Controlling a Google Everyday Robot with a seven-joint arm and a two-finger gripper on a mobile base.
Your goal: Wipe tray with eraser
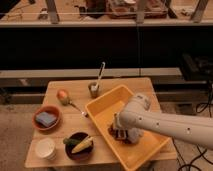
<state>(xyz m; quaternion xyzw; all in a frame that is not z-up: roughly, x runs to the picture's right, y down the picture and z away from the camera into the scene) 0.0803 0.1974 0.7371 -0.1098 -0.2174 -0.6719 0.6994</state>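
The yellow-orange tray (107, 107) stands slanted on the right half of the wooden table. My white arm reaches in from the right, and my gripper (121, 131) is down inside the tray near its left wall, above the floor. A dark brownish patch (116, 134) lies on the tray floor right under the gripper. I cannot make out the eraser apart from that patch and the gripper; the arm hides much of the tray's middle.
On the table (75, 90), left of the tray: a red bowl holding a blue pad (45, 119), a white cup (45, 148), a dark bowl with yellow and green food (80, 145), a round fruit (62, 94), a spoon (77, 107), and a small cup with a utensil (94, 89).
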